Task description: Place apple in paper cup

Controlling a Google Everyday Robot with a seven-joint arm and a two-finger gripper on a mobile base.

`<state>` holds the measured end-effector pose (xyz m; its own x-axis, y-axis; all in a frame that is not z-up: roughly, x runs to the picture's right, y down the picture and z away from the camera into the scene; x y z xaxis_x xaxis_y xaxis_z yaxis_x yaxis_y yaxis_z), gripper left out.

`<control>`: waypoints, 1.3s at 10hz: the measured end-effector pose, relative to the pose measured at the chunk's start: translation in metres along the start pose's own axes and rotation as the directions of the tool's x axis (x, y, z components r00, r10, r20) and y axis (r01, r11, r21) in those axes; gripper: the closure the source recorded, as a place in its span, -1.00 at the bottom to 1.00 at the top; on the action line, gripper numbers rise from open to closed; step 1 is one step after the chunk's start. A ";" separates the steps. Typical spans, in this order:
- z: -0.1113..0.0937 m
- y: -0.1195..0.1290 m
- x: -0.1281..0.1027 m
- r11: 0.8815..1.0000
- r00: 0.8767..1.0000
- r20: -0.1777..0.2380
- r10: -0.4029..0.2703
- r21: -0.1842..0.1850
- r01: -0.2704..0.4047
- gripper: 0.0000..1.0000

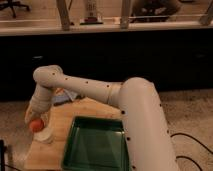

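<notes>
The gripper hangs at the lower left of the frame, pointing down at the end of the arm. The apple sits right at its tip. Whether the gripper is clamped on the apple or stands open around it I cannot tell.

The apple is at the mouth of the cup, toward the rim's left side. Whether it rests inside or hangs just over the edge is not clear.

The likely trouble is that offset. If the apple meets the rim instead of the opening, it could roll off to the left, over the near edge of the table, which lies close by. The cup is light and short. A nudge from the gripper on the way up, or the apple's weight on one side of the rim, could tip it. A straight lift would be safest.

To the right of the cup, a little apart from it, lies the green tray, which takes up most of the table. It would stop a roll that way. Behind the arm, at the table's far edge, is a small blue and orange thing, too blurred to name. Cables lie on the floor at the right, well away. Nothing but the apple stands between the gripper and the cup.
</notes>
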<state>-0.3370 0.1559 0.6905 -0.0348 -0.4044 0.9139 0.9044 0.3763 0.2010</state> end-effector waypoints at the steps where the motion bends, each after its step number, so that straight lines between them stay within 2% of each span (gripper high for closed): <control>1: 0.000 0.000 0.000 1.000 1.000 0.000 0.000 -0.001 0.000 -0.60; 13: -0.002 0.000 0.001 1.000 1.000 0.003 0.000 -0.024 0.000 -0.60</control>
<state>-0.3362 0.1535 0.6907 -0.0360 -0.4019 0.9150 0.9144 0.3561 0.1924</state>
